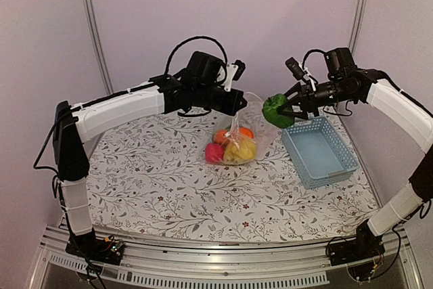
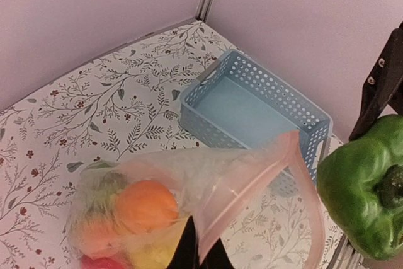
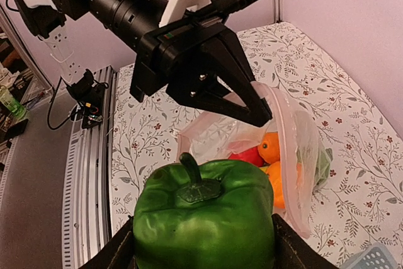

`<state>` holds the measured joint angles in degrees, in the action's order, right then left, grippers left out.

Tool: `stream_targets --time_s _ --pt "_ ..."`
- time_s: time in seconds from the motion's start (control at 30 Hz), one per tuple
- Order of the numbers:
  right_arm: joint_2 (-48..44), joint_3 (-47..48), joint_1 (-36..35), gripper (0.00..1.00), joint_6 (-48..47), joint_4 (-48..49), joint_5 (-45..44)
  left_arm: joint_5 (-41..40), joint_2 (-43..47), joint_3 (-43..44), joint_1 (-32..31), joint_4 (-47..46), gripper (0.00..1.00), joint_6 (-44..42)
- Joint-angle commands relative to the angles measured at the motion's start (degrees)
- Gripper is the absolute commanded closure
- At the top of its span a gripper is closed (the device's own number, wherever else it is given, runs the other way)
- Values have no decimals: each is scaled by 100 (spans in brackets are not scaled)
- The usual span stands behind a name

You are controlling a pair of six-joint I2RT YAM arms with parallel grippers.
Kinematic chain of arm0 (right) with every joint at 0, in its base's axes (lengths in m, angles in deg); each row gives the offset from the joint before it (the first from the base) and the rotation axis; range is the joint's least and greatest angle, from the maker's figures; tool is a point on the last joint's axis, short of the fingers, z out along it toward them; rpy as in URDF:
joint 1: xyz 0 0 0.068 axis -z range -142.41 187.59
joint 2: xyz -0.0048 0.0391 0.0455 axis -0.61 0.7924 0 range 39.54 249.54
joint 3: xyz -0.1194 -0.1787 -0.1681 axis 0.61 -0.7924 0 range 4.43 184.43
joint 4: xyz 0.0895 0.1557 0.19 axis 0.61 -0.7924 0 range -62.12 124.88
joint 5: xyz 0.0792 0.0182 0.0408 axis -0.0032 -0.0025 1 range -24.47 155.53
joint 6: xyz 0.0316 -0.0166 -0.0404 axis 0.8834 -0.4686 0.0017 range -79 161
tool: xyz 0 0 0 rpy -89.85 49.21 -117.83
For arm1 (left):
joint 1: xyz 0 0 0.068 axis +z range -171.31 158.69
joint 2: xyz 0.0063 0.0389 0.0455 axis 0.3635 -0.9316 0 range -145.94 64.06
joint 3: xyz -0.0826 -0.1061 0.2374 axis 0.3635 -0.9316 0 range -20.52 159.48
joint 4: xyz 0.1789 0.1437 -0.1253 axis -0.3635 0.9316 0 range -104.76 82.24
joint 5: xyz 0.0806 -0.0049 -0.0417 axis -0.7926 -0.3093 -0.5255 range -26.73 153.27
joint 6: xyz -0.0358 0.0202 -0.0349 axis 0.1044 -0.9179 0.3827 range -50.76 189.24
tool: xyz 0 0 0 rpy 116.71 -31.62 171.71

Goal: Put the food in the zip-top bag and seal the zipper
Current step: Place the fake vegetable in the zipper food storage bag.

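Observation:
The clear zip-top bag [image 1: 233, 141] hangs with its base on the table, mouth held up and open toward the right. My left gripper [image 1: 238, 105] is shut on the bag's upper mouth edge, pinching the pinkish zipper [image 2: 247, 196] strip between its black fingertips [image 2: 189, 250]. Food lies inside the bag: two orange pieces [image 2: 145, 206], a red one [image 1: 214, 153] and yellow ones [image 1: 242, 150]. My right gripper [image 1: 284, 109] is shut on a green toy pepper [image 3: 204, 218], stem pointing at the bag's mouth [image 3: 296, 137], hovering just right of it.
A light-blue slotted basket [image 1: 318, 150] sits to the right of the bag, under the right arm, with nothing showing inside it. The floral tablecloth [image 1: 155, 187] covers the table. Pale walls and two metal posts [image 1: 91, 25] close off the back.

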<state>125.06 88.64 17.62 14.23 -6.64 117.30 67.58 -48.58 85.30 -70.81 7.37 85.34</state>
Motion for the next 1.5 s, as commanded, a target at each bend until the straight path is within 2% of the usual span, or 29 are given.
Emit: stream_targets --time_s 0.0,0.3,0.57,0.83,1.13,1.47 --pt "-123 245 -159 51 43 47 288 216 84 237 -101 -85 100 -36" --pt "9 251 -287 49 237 365 453 647 315 98 -126 -185 100 139" --pt "144 -24 -420 31 350 936 -342 1129 382 46 -71 -414 100 292" --pt "-60 87 -423 12 -117 541 -587 1150 441 -51 109 -416 100 369" --pt "-443 -265 -609 20 -1605 -822 -628 1070 261 -145 211 -372 100 287" --pt "-680 -193 -1589 20 -1890 -926 -2168 1096 90 -85 234 -444 100 285"
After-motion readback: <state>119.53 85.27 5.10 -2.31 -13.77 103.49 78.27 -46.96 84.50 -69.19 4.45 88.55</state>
